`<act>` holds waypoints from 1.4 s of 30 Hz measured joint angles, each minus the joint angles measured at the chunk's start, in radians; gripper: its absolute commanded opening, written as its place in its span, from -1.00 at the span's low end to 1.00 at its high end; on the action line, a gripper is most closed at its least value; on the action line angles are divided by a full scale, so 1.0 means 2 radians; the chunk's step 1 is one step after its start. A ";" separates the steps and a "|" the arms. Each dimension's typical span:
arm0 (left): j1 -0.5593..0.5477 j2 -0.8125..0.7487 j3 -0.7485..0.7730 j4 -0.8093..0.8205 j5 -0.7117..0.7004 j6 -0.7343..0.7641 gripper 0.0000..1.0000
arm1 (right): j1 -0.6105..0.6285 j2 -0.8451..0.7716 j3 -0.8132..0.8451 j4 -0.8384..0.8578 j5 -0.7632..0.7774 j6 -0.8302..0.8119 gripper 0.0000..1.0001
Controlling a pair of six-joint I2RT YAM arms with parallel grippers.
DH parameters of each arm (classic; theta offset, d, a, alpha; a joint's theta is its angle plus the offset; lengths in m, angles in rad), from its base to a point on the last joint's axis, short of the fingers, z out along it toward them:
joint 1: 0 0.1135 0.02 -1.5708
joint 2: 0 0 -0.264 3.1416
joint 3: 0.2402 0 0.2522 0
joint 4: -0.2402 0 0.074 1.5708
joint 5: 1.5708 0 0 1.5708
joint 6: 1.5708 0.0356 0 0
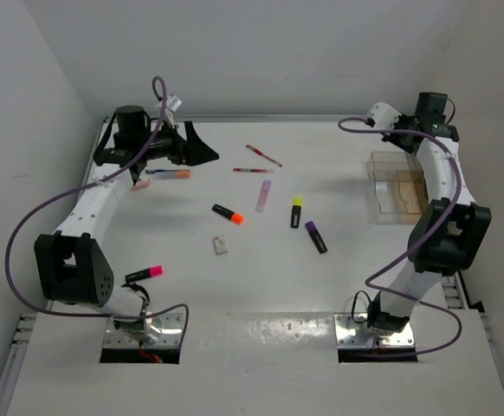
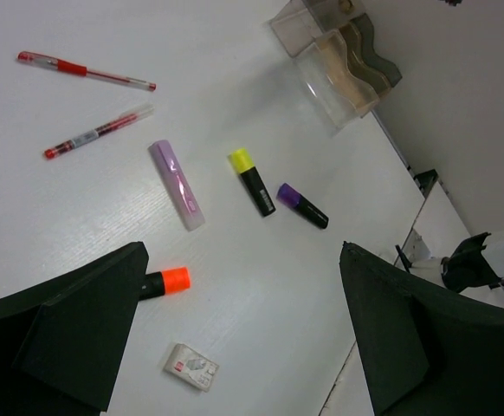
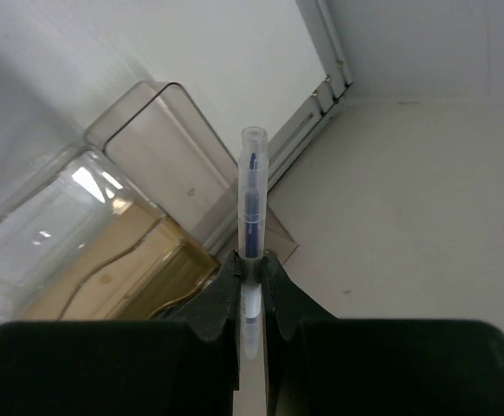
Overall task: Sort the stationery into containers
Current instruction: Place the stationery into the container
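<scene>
My right gripper (image 3: 250,260) is shut on a clear pen with blue ink (image 3: 252,195), which sticks out past the fingertips above the clear containers (image 3: 105,234). From above, this gripper (image 1: 397,139) hangs over the far end of the containers (image 1: 397,186). My left gripper (image 2: 241,251) is open and empty, raised at the far left (image 1: 202,143). Below it lie an orange highlighter (image 2: 170,282), a white eraser (image 2: 190,367), a lilac marker (image 2: 177,185), a yellow highlighter (image 2: 252,181), a purple highlighter (image 2: 302,205) and two red pens (image 2: 87,71) (image 2: 99,133).
A pink highlighter (image 1: 145,274) lies by the left arm's base. An orange-tipped pen (image 1: 168,173) lies under the left wrist. White walls close in the table at the back and both sides. Purple cables loop beside each arm.
</scene>
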State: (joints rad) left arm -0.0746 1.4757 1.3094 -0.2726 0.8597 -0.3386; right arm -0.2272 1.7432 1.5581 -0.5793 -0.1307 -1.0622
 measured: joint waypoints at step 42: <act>0.081 0.057 -0.051 0.046 0.084 0.009 1.00 | -0.033 0.151 0.007 0.037 -0.019 -0.227 -0.48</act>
State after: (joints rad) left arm 0.0868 1.5890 1.2068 -0.1799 1.0271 -0.3214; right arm -0.2924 2.0445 1.5726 -0.5060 -0.1688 -1.5162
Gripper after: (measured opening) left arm 0.998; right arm 0.214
